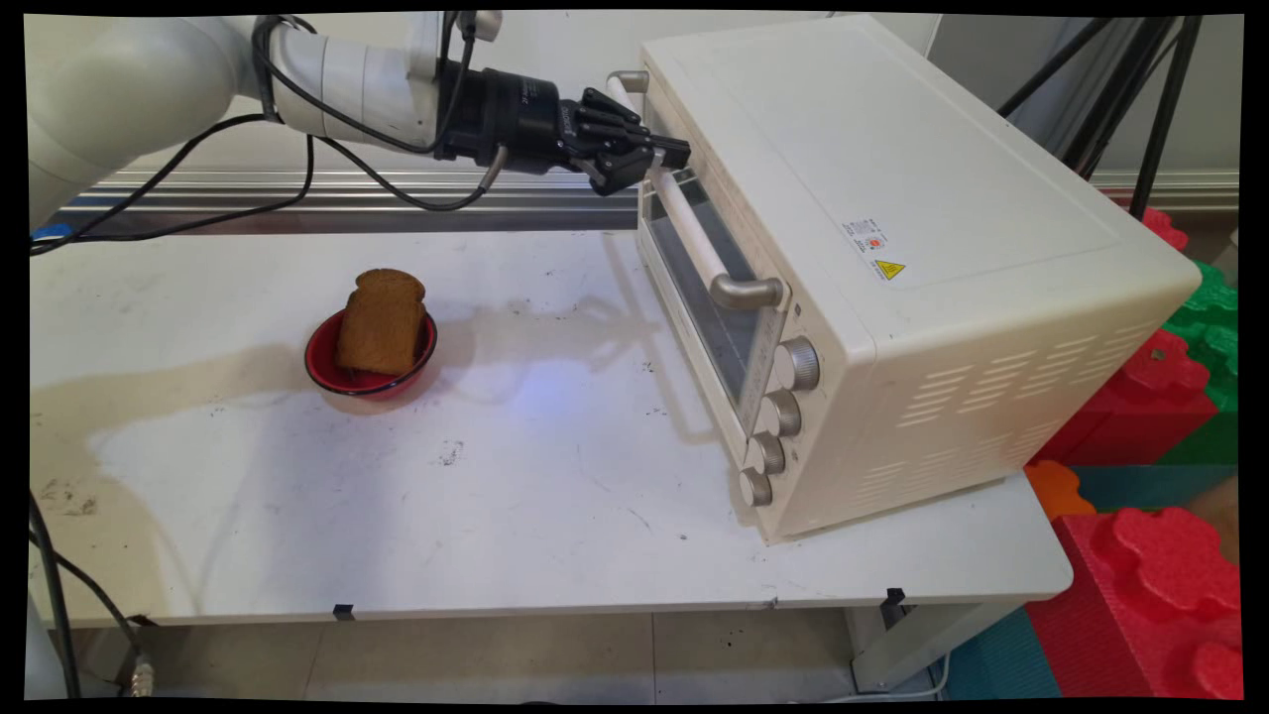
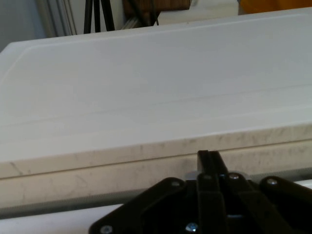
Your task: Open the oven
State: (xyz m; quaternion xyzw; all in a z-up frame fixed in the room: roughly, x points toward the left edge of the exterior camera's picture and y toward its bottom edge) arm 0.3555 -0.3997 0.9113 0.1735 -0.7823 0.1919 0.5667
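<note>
Cream metal toaster oven (image 1: 922,248) is sitting on the white surface (image 1: 496,496), door closed. Black gripper (image 1: 662,154) is pinching shut at the top of its long white handle (image 1: 686,226). Brown bread slice (image 1: 382,320) is leaning in a red bowl (image 1: 327,369) nearby.

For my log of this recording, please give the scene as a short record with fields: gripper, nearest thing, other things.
gripper: gripper shut, at the top front edge of the toaster oven
nearest thing: door handle, a white bar on the closed glass door
other things: slice of brown bread leaning in a red bowl on the white table; four knobs on the oven front
</note>
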